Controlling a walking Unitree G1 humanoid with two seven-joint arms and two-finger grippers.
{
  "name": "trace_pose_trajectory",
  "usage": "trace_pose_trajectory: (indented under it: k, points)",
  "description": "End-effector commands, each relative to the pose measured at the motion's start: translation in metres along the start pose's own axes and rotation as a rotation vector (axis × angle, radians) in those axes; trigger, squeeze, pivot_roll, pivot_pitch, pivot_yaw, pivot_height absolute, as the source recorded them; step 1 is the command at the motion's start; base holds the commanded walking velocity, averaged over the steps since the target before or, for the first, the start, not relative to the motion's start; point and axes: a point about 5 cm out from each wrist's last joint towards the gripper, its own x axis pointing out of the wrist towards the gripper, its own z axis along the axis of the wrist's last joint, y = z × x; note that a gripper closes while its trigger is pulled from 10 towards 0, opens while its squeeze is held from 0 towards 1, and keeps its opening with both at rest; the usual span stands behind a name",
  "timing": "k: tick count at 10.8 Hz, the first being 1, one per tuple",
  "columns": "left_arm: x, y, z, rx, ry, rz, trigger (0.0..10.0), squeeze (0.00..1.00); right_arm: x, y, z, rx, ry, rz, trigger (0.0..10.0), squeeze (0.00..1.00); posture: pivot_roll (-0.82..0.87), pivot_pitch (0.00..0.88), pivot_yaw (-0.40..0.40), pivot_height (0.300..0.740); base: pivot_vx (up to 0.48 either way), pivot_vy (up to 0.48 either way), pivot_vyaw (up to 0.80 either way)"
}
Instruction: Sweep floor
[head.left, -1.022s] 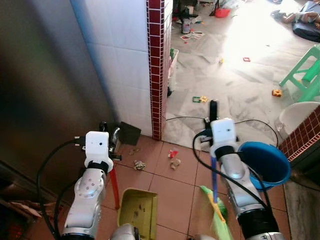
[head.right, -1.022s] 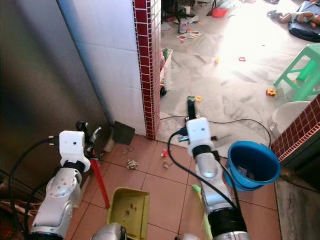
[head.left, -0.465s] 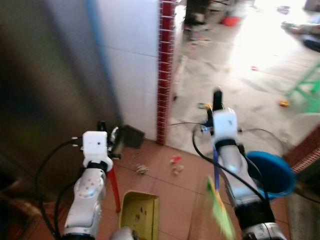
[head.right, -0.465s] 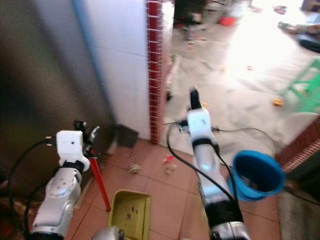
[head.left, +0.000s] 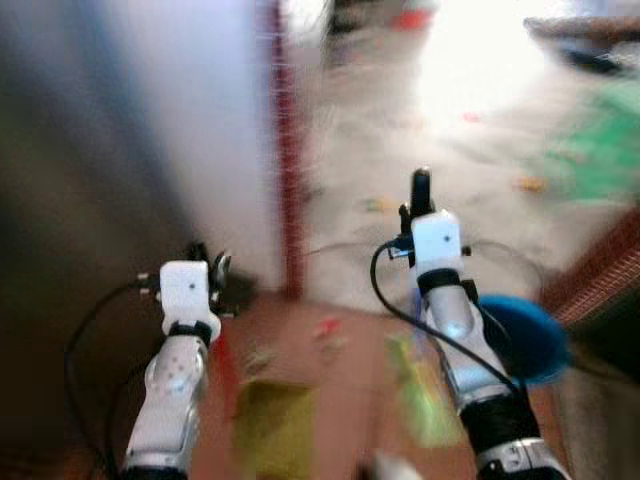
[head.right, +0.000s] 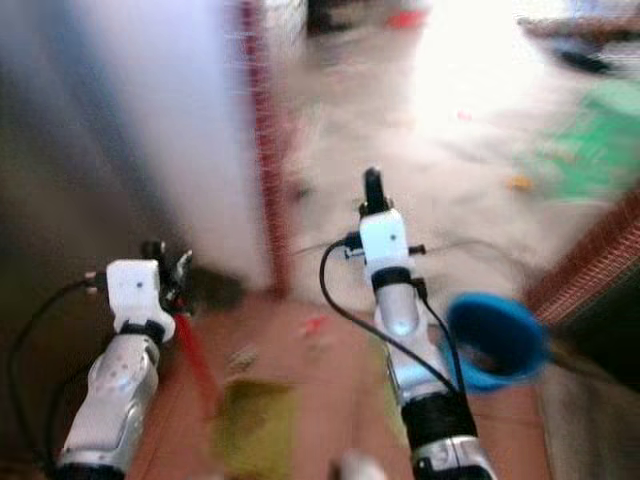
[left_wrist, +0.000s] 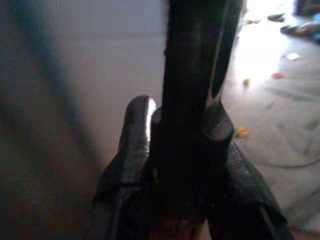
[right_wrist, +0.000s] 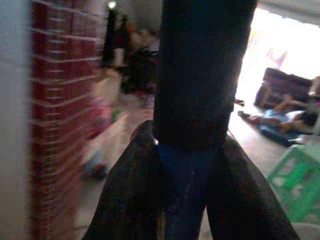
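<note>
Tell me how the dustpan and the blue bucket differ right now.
The dustpan is yellow-green, flat and shallow; the blue bucket is round and deep. The dustpan hangs below the left claw, which is shut on its red handle; the bucket stands beside the right arm, apart from the right claw, which grips the broom handle. Both are blurred and sit over the terracotta tiles.

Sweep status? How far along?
Early. In hand: right claw shut on the blue broom handle, left claw shut on the red dustpan handle. Left: blurred scraps lie on the tiles, outside the yellow dustpan.
</note>
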Motion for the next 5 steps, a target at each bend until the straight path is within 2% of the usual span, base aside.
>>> trace_pose_trajectory:
  k: [1, 2, 5]
  points:
    - [0.0015, -0.0055, 0.0120, -0.019, -0.062, -0.017, 10.0, 0.00, 0.0043, -0.0058, 0.0043, -0.047, -0.024, -0.003, 10.0, 0.00, -0.03, 0.000, 0.006, 0.740, 0.442, 0.000, 0.00]
    - [0.0020, -0.0070, 0.0133, -0.022, -0.065, -0.020, 10.0, 0.00, 0.0058, -0.0076, 0.0055, -0.053, -0.033, -0.001, 10.0, 0.00, -0.03, 0.000, 0.005, 0.740, 0.442, 0.000, 0.55]
    - [0.0013, -0.0059, 0.0144, -0.024, -0.061, -0.001, 10.0, 0.00, 0.0072, -0.0105, 0.0046, -0.056, -0.034, 0.003, 10.0, 0.00, -0.02, 0.000, 0.009, 0.740, 0.403, 0.000, 0.78]
